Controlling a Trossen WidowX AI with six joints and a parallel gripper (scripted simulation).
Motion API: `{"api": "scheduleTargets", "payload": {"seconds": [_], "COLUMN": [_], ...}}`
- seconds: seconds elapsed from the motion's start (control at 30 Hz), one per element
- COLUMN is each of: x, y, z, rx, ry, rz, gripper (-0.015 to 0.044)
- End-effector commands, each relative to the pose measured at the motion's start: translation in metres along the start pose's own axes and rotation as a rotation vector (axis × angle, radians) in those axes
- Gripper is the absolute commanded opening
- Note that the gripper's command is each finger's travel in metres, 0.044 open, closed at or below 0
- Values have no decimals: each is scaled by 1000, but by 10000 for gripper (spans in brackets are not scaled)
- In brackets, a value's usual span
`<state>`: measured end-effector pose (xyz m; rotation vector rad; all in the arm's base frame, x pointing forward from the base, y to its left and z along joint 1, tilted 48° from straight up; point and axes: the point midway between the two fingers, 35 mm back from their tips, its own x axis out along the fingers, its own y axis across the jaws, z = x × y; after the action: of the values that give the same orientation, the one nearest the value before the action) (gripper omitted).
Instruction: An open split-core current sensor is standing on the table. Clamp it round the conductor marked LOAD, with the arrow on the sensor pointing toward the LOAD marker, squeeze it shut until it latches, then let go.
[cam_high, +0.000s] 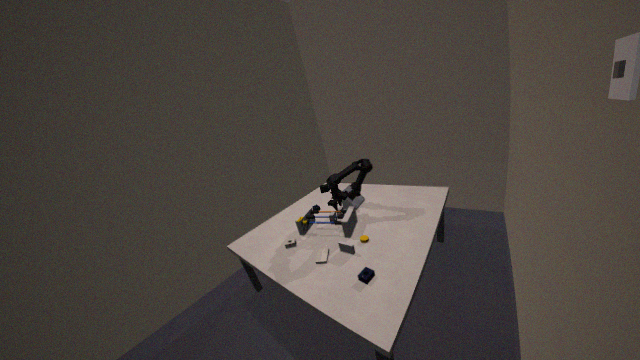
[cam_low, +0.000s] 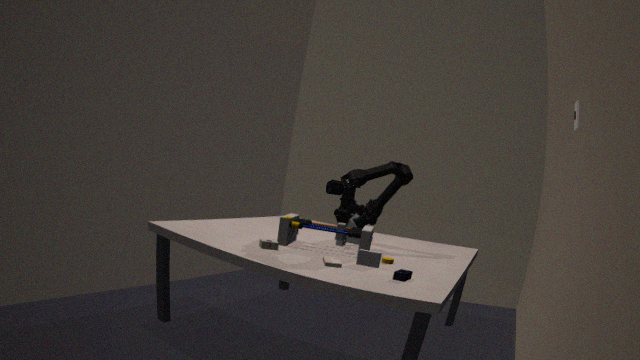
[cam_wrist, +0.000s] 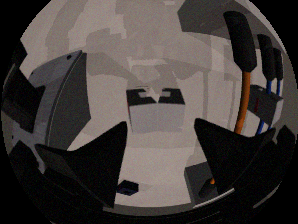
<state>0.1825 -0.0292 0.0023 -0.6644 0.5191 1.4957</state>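
Note:
The open split-core sensor (cam_wrist: 157, 116) stands on the table in the wrist view, pale grey with two dark notched halves on top and a thin red edge at its left. My gripper (cam_wrist: 162, 124) is open and empty; the sensor shows beyond the gap between its fingertips. The arm hides the sensor in the top and exterior views. An orange conductor (cam_wrist: 243, 102) (cam_high: 327, 212) runs to the right of the sensor in the wrist view, with two blue conductors (cam_high: 322, 222) (cam_low: 322, 229) beyond it. The LOAD marker and the sensor's arrow cannot be read.
Grey end blocks (cam_high: 349, 226) (cam_low: 288, 232) hold the conductors. A dark grey block (cam_wrist: 265, 105) with a red mark is at the blue conductors. A navy block (cam_high: 366, 275) (cam_low: 402, 275), yellow disc (cam_high: 364, 239) (cam_low: 387, 260) and grey plate (cam_high: 346, 248) (cam_low: 369, 258) lie farther off.

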Motion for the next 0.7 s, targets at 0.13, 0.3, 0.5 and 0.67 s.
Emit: {"api": "scheduleTargets", "payload": {"seconds": [0.13, 0.3, 0.5, 0.67], "x": [14, 10, 10, 10], "y": [3, 1, 1, 1], "z": [2, 1, 1, 1], "rx": [8, 0, 0, 0], "ry": [-12, -3, -3, -3], "rz": [5, 2, 2, 2], "gripper": [320, 307, 267, 233]}}
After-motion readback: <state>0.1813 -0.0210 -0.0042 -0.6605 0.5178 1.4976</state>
